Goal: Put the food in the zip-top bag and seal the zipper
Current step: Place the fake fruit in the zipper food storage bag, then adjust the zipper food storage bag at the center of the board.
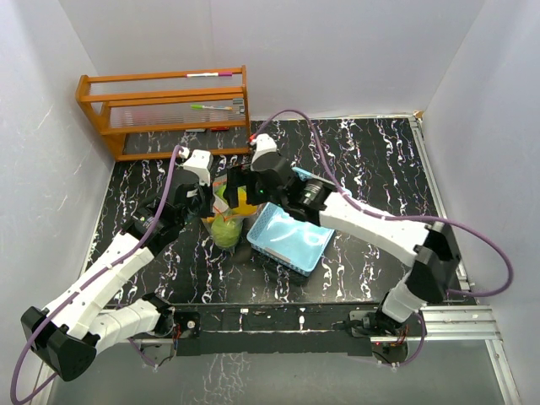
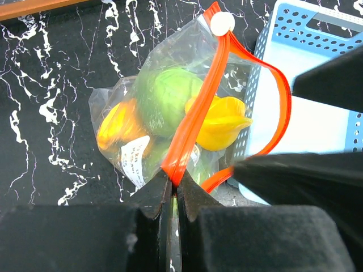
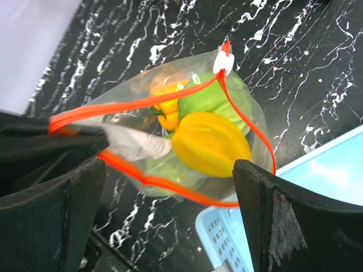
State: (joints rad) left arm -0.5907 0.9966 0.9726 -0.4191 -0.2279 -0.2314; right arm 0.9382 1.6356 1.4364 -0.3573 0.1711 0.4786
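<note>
The clear zip-top bag [image 1: 226,221] stands on the black marble table, holding the food: a green round piece [image 2: 167,96], a yellow piece [image 2: 224,122] and an orange piece [image 2: 116,127]. Its red zipper [image 2: 195,113] gapes open in a loop, with a white slider [image 2: 222,24] at the far end. My left gripper [image 2: 174,187] is shut on the near end of the zipper strip. My right gripper [image 3: 170,198] is open just above the bag mouth [image 3: 187,136], its fingers on either side, holding nothing.
A light blue basket tray [image 1: 291,239] lies right beside the bag on its right, also in the left wrist view [image 2: 317,73]. An orange wooden rack [image 1: 164,110] with pens stands at the back left. White walls enclose the table.
</note>
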